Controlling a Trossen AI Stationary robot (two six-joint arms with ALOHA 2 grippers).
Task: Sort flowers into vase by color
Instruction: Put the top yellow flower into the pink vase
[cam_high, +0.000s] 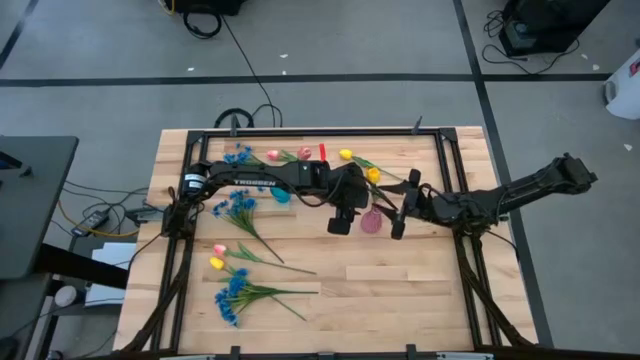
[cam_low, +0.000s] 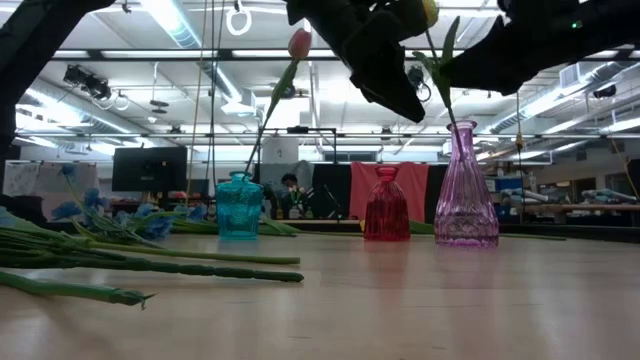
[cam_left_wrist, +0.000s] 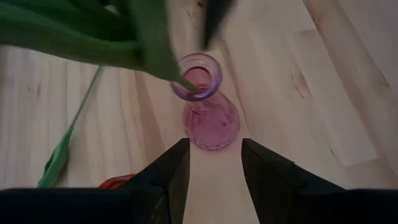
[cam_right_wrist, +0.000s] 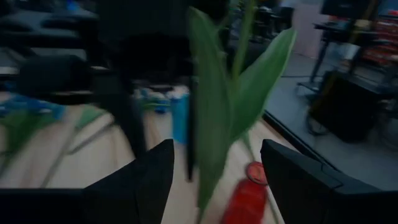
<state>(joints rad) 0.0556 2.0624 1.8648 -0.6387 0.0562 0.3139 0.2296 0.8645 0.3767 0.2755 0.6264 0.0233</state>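
A yellow tulip (cam_low: 430, 12) stands with its stem in the mouth of the clear pink vase (cam_low: 465, 190) and leans on the rim (cam_left_wrist: 198, 84). A pink tulip (cam_low: 299, 42) stands in the teal vase (cam_low: 239, 205). The red vase (cam_low: 387, 205) between them holds nothing. My left gripper (cam_left_wrist: 214, 165) hovers open above the pink vase, on its left side. My right gripper (cam_right_wrist: 217, 180) is open at the pink vase's right. The yellow tulip's leaves (cam_right_wrist: 214, 112) show ahead between its fingers, untouched. In the high view the two grippers (cam_high: 340, 222) (cam_high: 398, 214) flank the pink vase (cam_high: 371, 222).
Loose flowers lie on the left of the table: blue sprays (cam_high: 237, 205) (cam_high: 235, 290), a pink tulip (cam_high: 219, 249) and a yellow tulip (cam_high: 216, 263). More tulips (cam_high: 303, 153) (cam_high: 345, 154) and a blue spray (cam_high: 237, 155) lie along the far edge. The near right of the tabletop (cam_high: 420, 290) is bare wood.
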